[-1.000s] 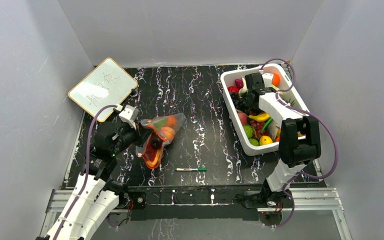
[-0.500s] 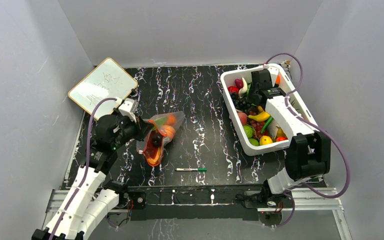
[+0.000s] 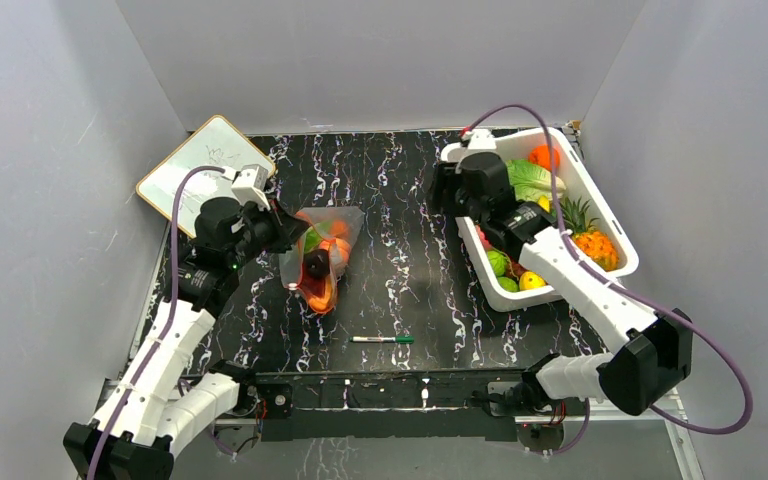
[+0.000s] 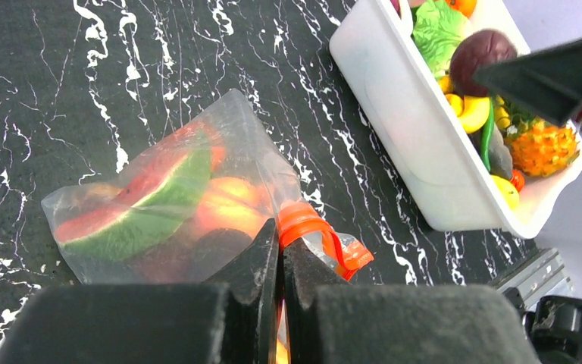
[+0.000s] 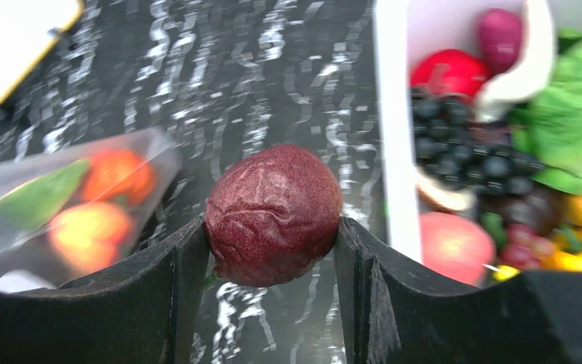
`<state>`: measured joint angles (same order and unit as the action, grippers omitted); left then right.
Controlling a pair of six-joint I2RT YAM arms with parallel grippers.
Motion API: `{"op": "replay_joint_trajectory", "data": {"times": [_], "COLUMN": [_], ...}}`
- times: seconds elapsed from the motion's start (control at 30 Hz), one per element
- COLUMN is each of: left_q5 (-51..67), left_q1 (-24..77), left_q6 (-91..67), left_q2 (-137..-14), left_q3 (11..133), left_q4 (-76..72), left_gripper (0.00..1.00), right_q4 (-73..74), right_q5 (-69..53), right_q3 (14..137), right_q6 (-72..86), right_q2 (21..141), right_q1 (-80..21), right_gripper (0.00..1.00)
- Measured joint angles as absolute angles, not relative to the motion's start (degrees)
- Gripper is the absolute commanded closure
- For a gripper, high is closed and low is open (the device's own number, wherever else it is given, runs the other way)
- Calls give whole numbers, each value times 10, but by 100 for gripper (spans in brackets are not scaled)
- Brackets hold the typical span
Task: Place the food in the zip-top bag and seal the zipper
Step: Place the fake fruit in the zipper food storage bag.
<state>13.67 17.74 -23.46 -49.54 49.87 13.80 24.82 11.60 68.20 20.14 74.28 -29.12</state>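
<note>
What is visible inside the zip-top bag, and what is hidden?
A watermelon slice, an orange-yellow fruit and a dark piece. The left gripper covers part of the bag.

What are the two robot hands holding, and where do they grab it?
Right gripper: round wrinkled dark-purple toy fruit, clamped across its middle. Left gripper: clear crinkly plastic bag, pinched at its orange-red zipper strip.

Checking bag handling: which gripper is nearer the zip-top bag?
Left. The left gripper is shut on the zip-top bag at its zipper; the right gripper holds a dark red fruit by the white tub.
</note>
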Motion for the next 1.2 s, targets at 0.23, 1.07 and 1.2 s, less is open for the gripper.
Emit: {"op": "replay_joint_trajectory", "data": {"times": [0.23,1.07,1.2], "left_q5": [119,130,140], "left_q1": [177,177,177], "left_q6": [-272,-307,-307], "left_q2": [-518,-522,-514], "left_q3": [526,529,529], "left_q4": [139,160,168], "left_gripper": [100,100,100], "right_q4": [181,17,17], "right_q5": [57,-12,1], "right_q3": [662,636,636], "right_q6": [208,226,226], "right_q2": [721,789,804], "right_q1": [-418,-628,-633], "right_gripper": [58,59,59]}}
